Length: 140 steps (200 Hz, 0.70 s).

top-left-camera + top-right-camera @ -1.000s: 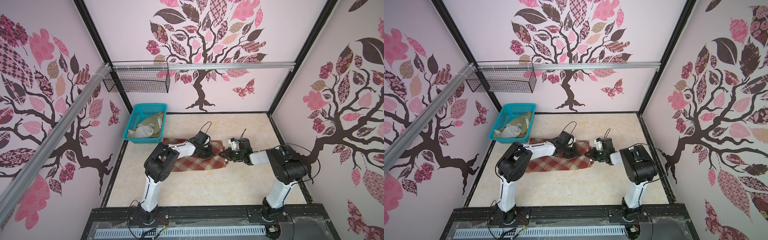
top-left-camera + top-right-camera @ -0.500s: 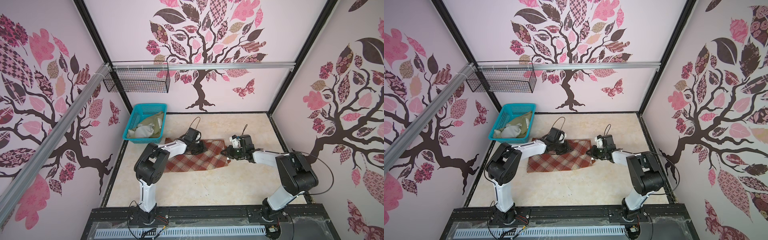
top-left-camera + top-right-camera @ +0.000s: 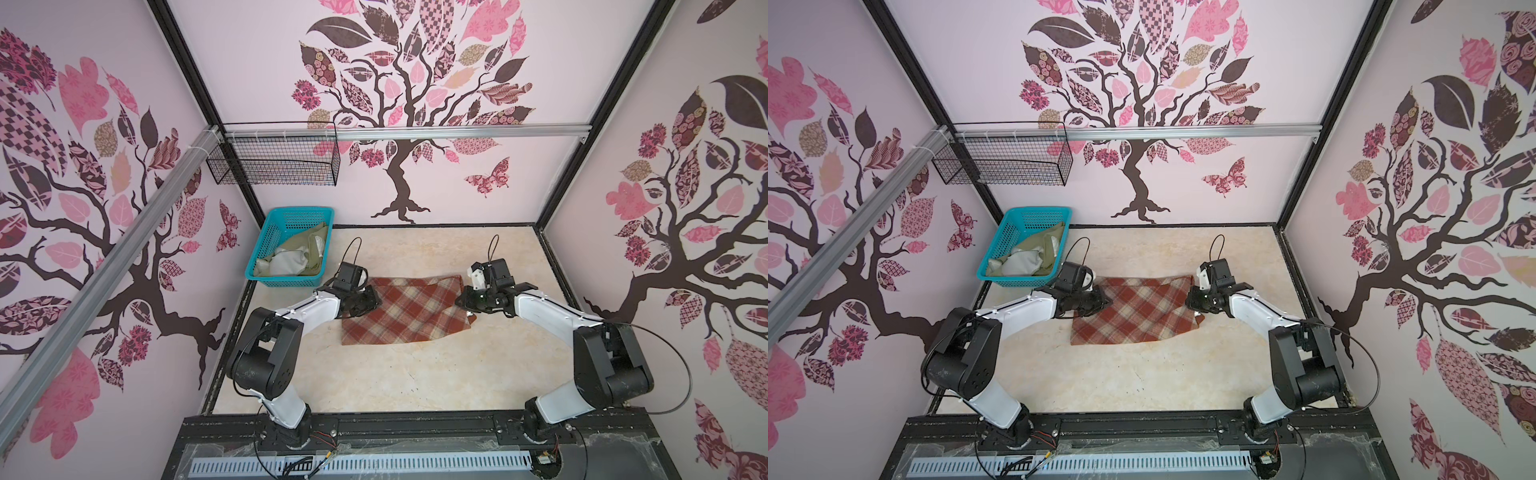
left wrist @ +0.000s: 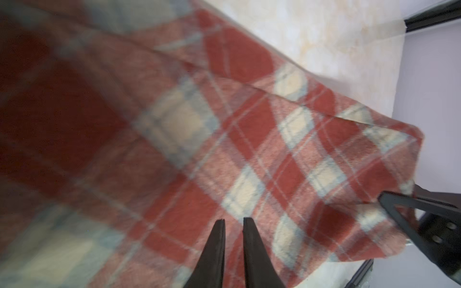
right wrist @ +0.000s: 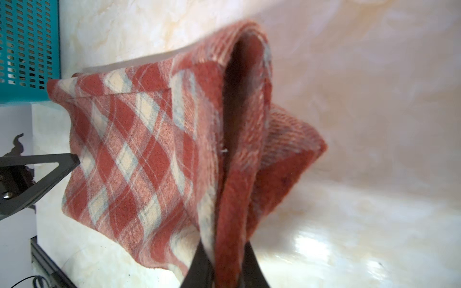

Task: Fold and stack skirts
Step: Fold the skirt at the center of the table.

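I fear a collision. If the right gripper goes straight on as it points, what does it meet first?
The plaid skirt it grips, bunched ahead of the right gripper; beyond, probably table. The left gripper seems off that line.

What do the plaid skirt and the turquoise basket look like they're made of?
The plaid skirt looks like thick woven wool or a wool blend: fuzzy nap, visible twill ribs. The basket looks like moulded plastic: smooth, rigid, evenly slotted walls.

Skirt mid, basket far-L — front free.
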{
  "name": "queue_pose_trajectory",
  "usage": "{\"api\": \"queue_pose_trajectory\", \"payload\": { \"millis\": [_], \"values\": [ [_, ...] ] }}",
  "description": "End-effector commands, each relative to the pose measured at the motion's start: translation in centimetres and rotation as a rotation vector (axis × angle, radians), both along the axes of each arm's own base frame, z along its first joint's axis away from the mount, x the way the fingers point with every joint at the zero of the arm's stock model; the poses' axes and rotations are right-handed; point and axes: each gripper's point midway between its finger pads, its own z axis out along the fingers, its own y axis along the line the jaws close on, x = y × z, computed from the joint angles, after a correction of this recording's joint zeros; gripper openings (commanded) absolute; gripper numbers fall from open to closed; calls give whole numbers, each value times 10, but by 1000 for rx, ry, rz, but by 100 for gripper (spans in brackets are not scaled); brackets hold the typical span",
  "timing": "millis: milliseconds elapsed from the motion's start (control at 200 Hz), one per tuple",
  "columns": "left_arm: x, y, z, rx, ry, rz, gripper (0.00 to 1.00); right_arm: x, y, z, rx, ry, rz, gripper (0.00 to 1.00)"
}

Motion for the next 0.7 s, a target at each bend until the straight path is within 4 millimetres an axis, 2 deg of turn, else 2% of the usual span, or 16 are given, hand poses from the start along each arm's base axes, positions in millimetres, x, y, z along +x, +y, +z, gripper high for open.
{"api": "queue_pose_trajectory", "payload": {
  "millis": [0,100,280,695],
  "values": [
    [-8,15,-5,51,-15,28,18,5,-21,23,-128,-47,-18,0],
    [-12,19,-9,59,-15,46,18,5,-28,28,-181,-47,-16,0],
    [-18,16,-22,16,5,66,18,5,-35,38,-224,-56,-21,0],
    [-46,-29,-62,27,69,-15,17,5,-36,52,-232,-63,-21,0]
  ]
}}
